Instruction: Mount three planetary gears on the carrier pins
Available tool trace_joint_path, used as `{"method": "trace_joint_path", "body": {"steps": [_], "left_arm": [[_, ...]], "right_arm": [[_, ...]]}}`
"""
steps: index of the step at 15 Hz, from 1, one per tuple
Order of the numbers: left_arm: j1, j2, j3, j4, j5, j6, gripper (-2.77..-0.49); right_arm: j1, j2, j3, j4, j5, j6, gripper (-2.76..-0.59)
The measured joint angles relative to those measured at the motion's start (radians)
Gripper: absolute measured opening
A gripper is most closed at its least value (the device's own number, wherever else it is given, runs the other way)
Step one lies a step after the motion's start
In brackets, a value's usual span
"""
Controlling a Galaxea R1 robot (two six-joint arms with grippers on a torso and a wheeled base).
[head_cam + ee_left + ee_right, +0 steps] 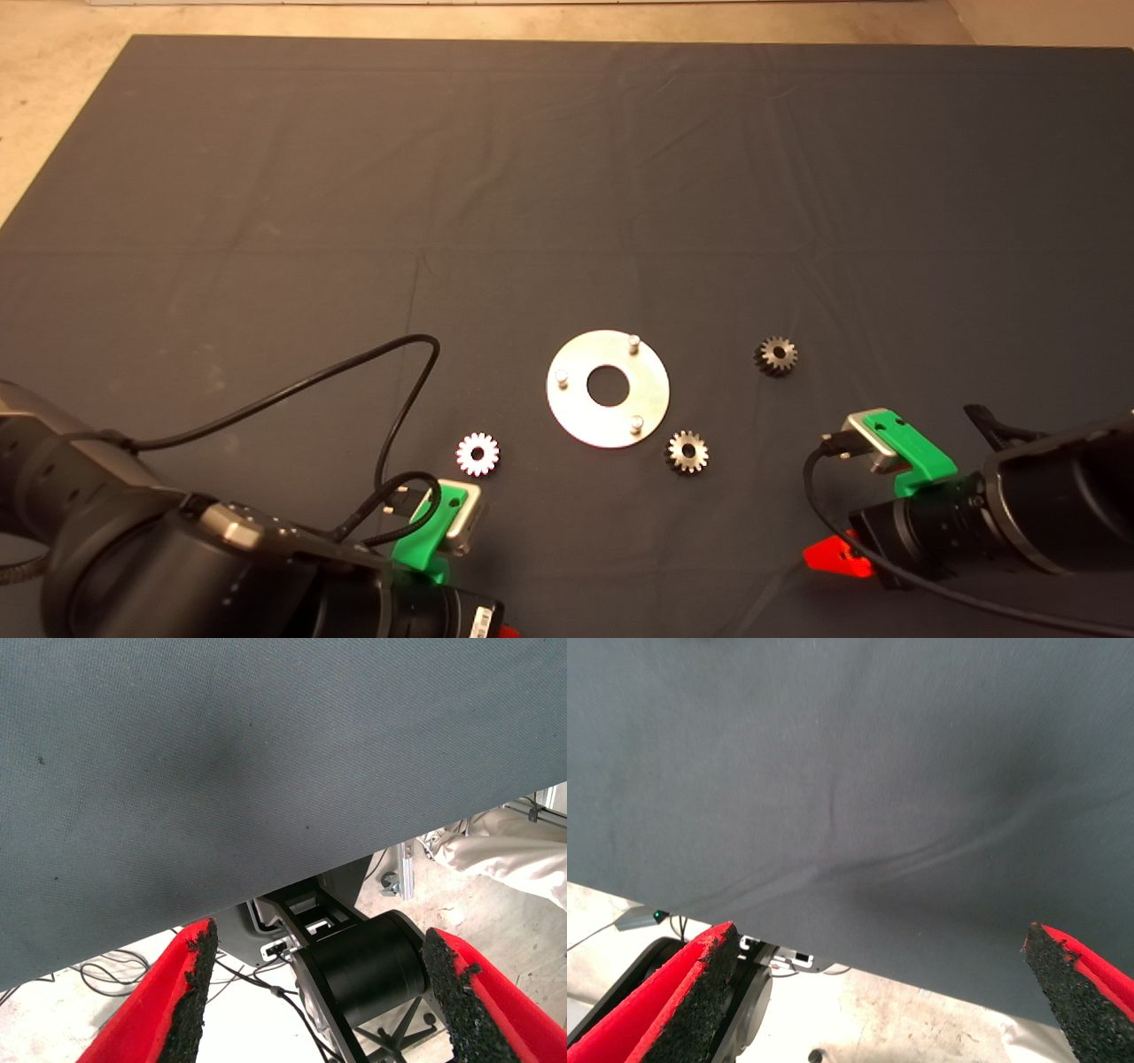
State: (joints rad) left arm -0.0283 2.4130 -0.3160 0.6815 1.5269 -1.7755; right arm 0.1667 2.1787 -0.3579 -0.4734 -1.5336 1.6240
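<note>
On the dark mat (pixel 567 177), near the front centre, a flat shiny disc (pixel 576 416) with a large centre hole, bearing three upright carrier pins: one at the far side (pixel 633 340), one at the left (pixel 561 376), one at the near right (pixel 636 424), all three bare. Around it, three planetary gears, none on a pin: a glaring white one (pixel 478 455) lying flat to the disc's near left, well apart from its rim; a grey-steel one (pixel 687 452) just beside the disc's near-right edge, close to the nearest pin; a darker one (pixel 775 356) farther off to the right, level with the disc's far half. At the lower left edge, the left gripper (pixel 323 992) on its black arm, green mount and a looping black cable (pixel 390 416) above the mat, just near of the white gear; in its wrist view, red fingers (pixel 159 1010) spread wide with black pads, nothing between them, mat edge and robot base beyond. At the lower right edge, the right gripper (pixel 881 992), green mount showing, one red fingertip (pixel 828 558) visible from above; in its wrist view, fingers (pixel 673 1001) spread even wider, holding nothing, above bare mat and a strip of floor.
</note>
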Motion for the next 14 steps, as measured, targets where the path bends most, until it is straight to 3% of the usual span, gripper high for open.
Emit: {"method": "trace_joint_path", "body": {"steps": [4,11,14], "left_arm": [[0.000,0.000,0.000,0.000,0.000,0.000,-1.64],[0.000,0.000,0.000,0.000,0.000,0.000,-1.64],[0.000,0.000,0.000,0.000,0.000,0.000,-1.64]], "right_arm": [[0.016,0.037,0.000,0.000,0.000,0.000,-0.95],[0.017,0.231,-0.003,0.000,0.000,0.000,-0.95],[0.025,0.273,-0.012,0.000,0.001,0.000,-0.95]]}}
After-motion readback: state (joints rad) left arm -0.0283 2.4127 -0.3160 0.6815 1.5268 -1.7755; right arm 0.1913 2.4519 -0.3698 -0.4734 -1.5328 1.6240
